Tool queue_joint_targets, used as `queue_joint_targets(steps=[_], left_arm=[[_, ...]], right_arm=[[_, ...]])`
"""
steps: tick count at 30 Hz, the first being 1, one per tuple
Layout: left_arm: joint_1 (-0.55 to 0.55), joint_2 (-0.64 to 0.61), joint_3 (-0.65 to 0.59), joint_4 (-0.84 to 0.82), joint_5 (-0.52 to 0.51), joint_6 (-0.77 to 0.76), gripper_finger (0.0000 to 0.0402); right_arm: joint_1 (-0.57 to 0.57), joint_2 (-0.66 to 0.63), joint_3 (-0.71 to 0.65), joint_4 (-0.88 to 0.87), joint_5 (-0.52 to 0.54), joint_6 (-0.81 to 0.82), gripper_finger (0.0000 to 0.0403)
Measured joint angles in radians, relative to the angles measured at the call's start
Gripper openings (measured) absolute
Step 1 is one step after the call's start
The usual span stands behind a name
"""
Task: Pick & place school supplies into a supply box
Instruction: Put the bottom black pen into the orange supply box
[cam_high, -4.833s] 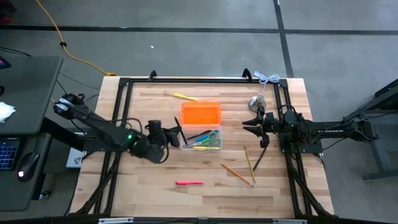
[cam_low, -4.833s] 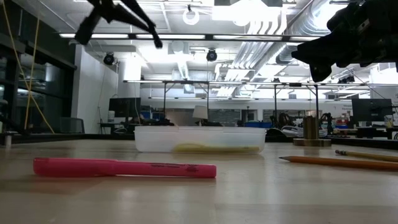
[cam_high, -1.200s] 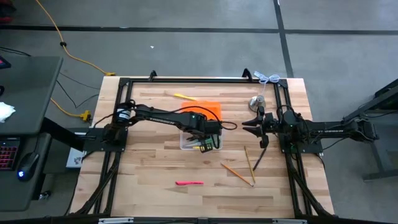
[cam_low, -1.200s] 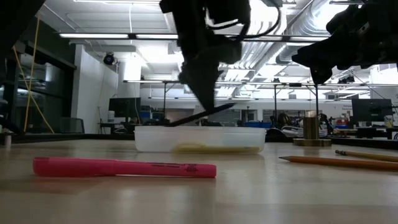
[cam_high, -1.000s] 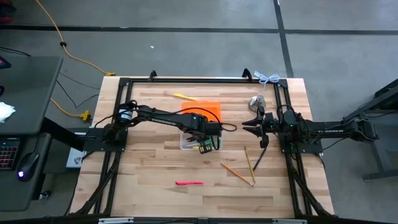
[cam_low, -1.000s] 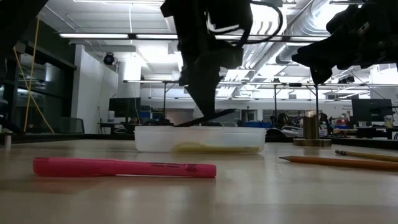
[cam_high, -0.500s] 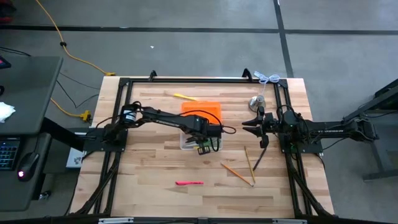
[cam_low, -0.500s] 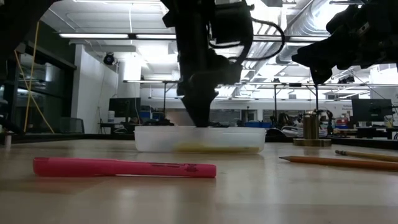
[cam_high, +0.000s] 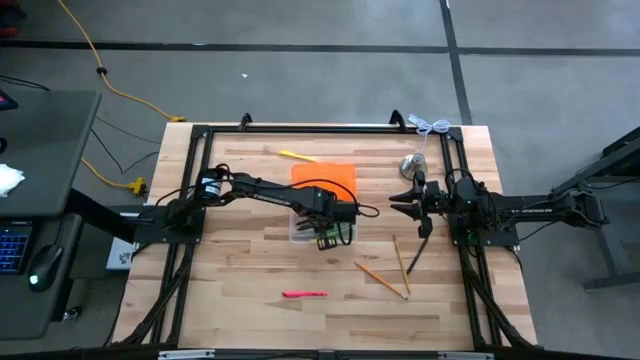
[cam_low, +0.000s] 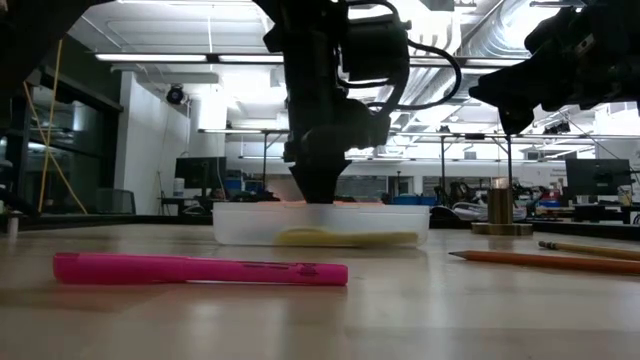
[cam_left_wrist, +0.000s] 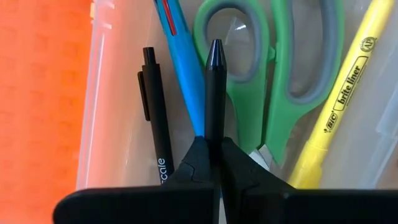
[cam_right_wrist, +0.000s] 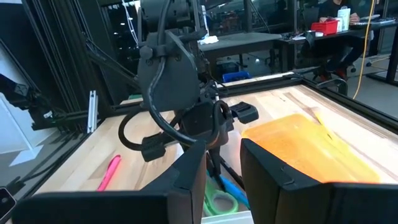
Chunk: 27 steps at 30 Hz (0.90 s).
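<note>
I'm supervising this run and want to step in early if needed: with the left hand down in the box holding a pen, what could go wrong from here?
1. The left hand grips the black pen directly over the green scissors and blue pen; released there, it may land crooked across them.
2. The hand sits low inside the supply box; lifting out could snag a wall and drag the light case.
3. The right hand waits close by; reaching for the pencils now risks crowding.

The supply box (cam_high: 322, 205) sits mid-table, lid part on its far side. The left gripper (cam_high: 328, 235) reaches down into it from the left, among scissors (cam_left_wrist: 273, 74) and pens. Right of the box hangs the right gripper (cam_high: 408, 200); two pencils (cam_high: 392, 270) lie near-right, a marker (cam_high: 304, 294) nearer, a bell-shaped object (cam_high: 411, 164) far right.
</note>
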<state>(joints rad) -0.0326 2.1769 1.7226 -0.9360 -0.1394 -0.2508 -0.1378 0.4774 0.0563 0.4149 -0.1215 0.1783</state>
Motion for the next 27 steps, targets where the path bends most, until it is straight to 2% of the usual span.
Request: queue_joint_targets(steps=[6, 17, 27], left_arm=[[0.000, 0.000, 0.000, 0.002, 0.015, 0.000, 0.0041], [0.000, 0.005, -0.002, 0.002, 0.003, -0.016, 0.0135], [0.001, 0.005, -0.002, 0.002, 0.024, -0.020, 0.0175]], right_arm=[[0.000, 0.000, 0.000, 0.000, 0.000, 0.000, 0.0078], [0.000, 0.000, 0.000, 0.000, 0.000, 0.004, 0.0078], [0.000, 0.000, 0.000, 0.001, -0.001, 0.004, 0.0078]])
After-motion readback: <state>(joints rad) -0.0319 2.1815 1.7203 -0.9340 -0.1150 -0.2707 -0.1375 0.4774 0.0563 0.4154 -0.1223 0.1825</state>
